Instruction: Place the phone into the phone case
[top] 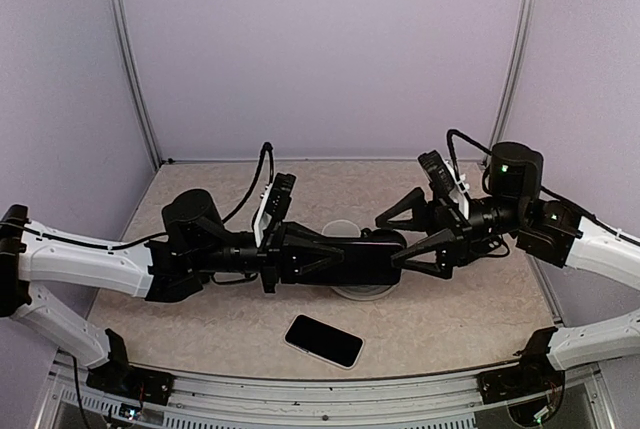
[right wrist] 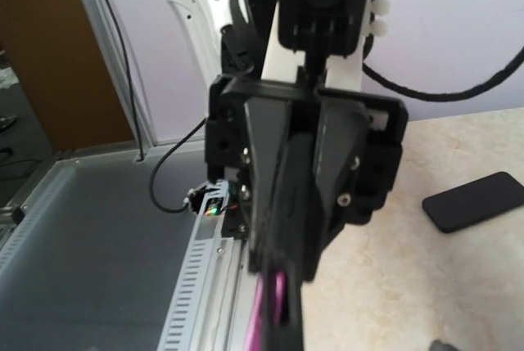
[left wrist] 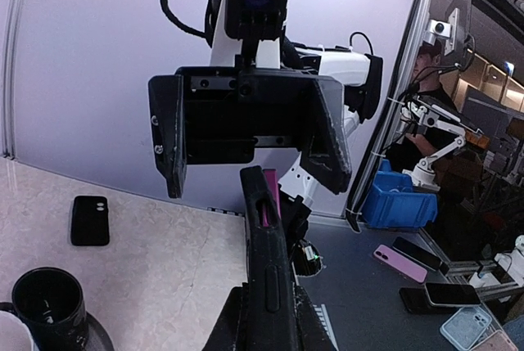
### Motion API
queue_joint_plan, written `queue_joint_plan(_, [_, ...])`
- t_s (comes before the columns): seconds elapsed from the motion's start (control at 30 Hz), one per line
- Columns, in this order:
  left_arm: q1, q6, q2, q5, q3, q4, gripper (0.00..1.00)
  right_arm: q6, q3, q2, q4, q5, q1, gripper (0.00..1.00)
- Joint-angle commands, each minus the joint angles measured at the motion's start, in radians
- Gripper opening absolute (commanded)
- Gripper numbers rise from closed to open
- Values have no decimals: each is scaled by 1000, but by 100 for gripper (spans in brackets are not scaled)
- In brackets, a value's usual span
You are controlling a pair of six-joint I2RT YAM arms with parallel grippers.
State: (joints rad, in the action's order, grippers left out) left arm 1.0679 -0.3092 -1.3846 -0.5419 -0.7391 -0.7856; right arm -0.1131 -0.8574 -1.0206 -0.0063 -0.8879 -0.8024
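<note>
L jaws clamp phone case (top: 350,261) edge-up, midair; R jaws wide open at its far end; phone (top: 323,340) on table (top: 200,319).

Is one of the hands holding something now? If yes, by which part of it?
The left hand holds the black phone case by one end. The right hand stands open around the far end, not closing on it.

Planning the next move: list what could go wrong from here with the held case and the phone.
1. Only the left gripper clamps the black case, by one end; the right gripper stands open, so the case might sag or slip onto the table below.
2. The phone lies near the table's front edge; a clumsy pick could nudge it off.
</note>
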Motion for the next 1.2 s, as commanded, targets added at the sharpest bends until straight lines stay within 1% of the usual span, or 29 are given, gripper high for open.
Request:
queue_joint_plan(0.0, [-2,5,59,-22,-9,-130,0,50,-1,4,-69,-132,52,87])
queue_joint_plan(0.1, [-6,5,61,-24,-9,-129,0,73,6,16,-114,-151,66,80])
queue_joint_plan(0.27, [-8,-2,50,-30,-17,-132,0,2,49,24,-15,-189,67,71])
queue_joint_plan(0.33, [-8,-6,44,-35,-22,-133,0,-15,46,20,3,-204,67,65])
queue_joint_plan(0.4, [-9,-9,39,-36,-26,-130,0,-33,43,10,53,-214,67,55])
queue_joint_plan(0.5, [-9,-8,38,-36,-29,-127,0,-54,37,-22,70,-221,65,39])
queue_joint_plan(0.6, [-7,-10,33,-39,-32,-131,0,-59,37,-38,76,-198,61,31])
queue_joint_plan(0.67, [-7,-12,29,-42,-33,-138,0,-58,37,-35,85,-182,60,23])
queue_joint_plan(0.73, [-6,-16,24,-49,-36,-143,0,-73,38,-31,109,-161,59,3])
queue_joint_plan(0.77, [-5,-18,20,-52,-40,-143,0,-86,44,-29,133,-148,58,0])
queue_joint_plan(0.83, [-5,-20,7,-60,-52,-136,0,-106,50,-33,165,-132,53,0])
queue_joint_plan(0.97, [1,-19,-27,-47,-85,-99,0,-98,40,-40,174,-66,24,0])
queue_joint_plan(1.03, [4,-10,-49,-33,-115,-42,9,-93,43,-22,180,-23,23,0])
queue_joint_plan(1.17, [1,-5,-52,22,-111,-12,34,-89,54,38,163,127,23,0])
